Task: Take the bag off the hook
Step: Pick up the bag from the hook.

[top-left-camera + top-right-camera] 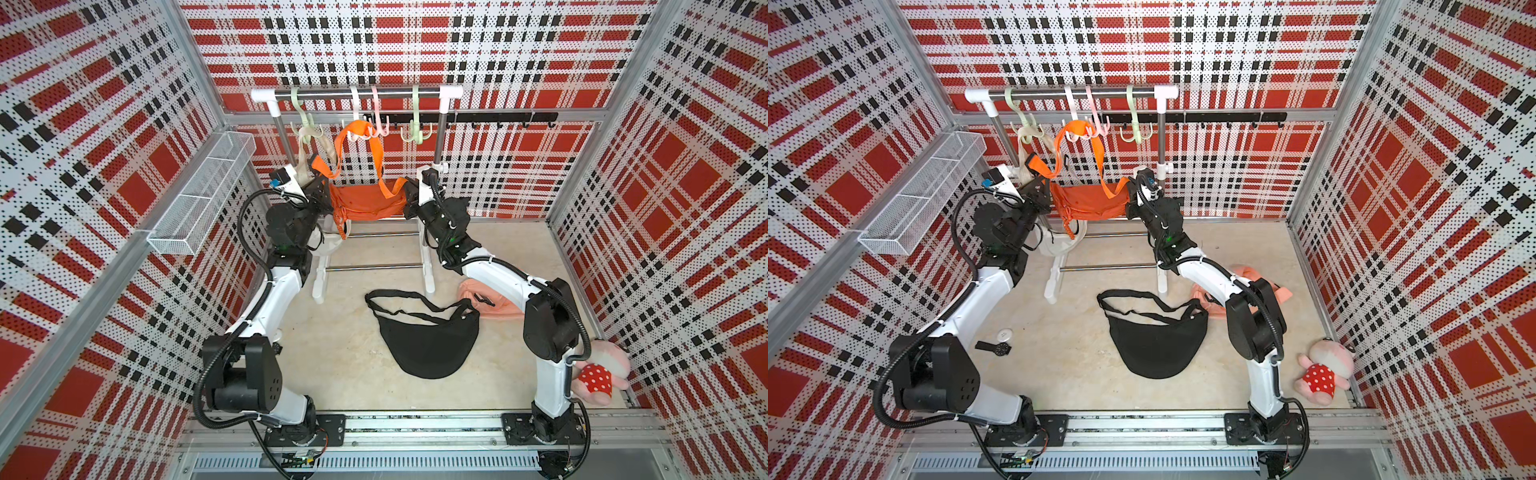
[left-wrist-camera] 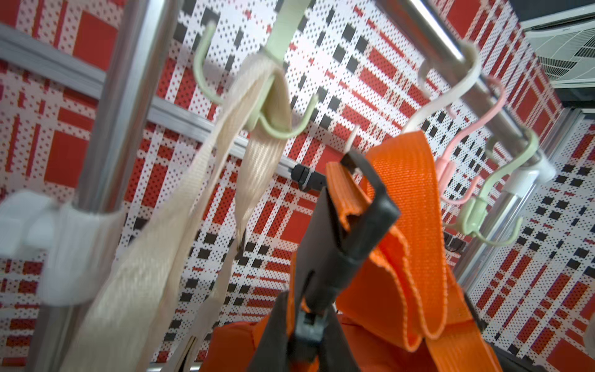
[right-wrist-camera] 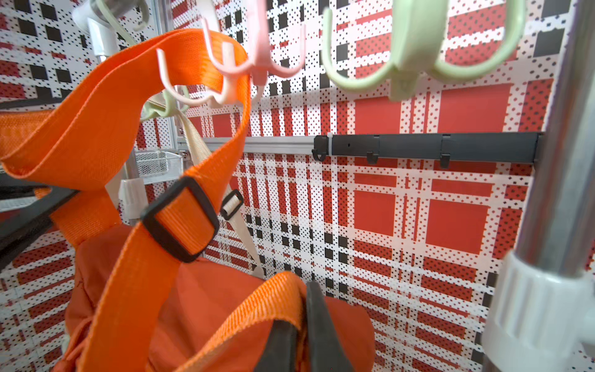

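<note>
The orange bag (image 1: 365, 201) (image 1: 1088, 203) hangs stretched level between my two grippers below the rack rail. Its orange strap (image 1: 353, 126) (image 3: 96, 112) still loops over the prongs of the white hook (image 1: 355, 104) (image 3: 193, 96) (image 2: 450, 93). My left gripper (image 1: 322, 187) (image 2: 307, 322) is shut on the black strap clip at the bag's left end. My right gripper (image 1: 409, 193) (image 3: 302, 322) is shut on the strap at the bag's right end. A black slider buckle (image 3: 180, 219) sits on the strap.
A cream bag's strap (image 1: 305, 137) hangs on the green hook beside my left gripper. Pink and green hooks (image 1: 411, 124) hang empty on the rail. On the floor lie a black bag (image 1: 428, 336), a pink bag (image 1: 494, 307) and a plush toy (image 1: 598, 374). A wire basket (image 1: 199, 195) lines the left wall.
</note>
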You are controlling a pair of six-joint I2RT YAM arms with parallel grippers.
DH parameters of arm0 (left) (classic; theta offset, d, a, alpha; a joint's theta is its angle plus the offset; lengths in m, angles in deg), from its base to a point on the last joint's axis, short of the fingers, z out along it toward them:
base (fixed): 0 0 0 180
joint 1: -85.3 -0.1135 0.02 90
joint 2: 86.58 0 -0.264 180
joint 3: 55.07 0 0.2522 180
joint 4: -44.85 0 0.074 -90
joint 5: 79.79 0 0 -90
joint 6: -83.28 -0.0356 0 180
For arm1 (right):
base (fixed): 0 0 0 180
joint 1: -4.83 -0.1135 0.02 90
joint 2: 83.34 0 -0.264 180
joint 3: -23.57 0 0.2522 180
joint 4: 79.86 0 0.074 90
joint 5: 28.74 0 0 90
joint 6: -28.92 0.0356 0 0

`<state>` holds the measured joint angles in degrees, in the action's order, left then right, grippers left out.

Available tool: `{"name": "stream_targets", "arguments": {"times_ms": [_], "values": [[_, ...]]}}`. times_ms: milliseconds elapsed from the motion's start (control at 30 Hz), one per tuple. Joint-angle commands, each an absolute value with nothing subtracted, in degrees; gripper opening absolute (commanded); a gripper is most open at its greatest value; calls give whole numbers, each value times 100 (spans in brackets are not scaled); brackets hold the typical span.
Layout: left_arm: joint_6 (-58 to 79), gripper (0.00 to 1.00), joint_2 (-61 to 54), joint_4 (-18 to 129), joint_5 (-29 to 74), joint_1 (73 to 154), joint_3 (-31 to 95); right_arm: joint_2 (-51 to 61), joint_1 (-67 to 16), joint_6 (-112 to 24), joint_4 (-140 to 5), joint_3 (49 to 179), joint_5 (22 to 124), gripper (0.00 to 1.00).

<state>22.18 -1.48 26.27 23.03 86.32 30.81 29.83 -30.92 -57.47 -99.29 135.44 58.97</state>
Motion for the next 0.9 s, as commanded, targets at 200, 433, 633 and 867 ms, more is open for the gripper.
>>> {"name": "stream_targets", "arguments": {"times_ms": [200, 433, 633, 867], "values": [[2155, 0, -94, 3400, 2395, 8462, 4807, 2762, -3202, -5809, -9074, 15007, 5920, 0], [2376, 0, 361, 3632, 2785, 8469, 5764, 2862, -3208, -5724, -8839, 15553, 5950, 0], [2425, 0, 431, 3677, 2875, 8456, 6081, 2495, -3235, -5700, -9467, 14992, 5889, 0], [2417, 0, 105, 3741, 2997, 8449, 5867, 1879, -3252, -5592, -9894, 14113, 5841, 0]]}}
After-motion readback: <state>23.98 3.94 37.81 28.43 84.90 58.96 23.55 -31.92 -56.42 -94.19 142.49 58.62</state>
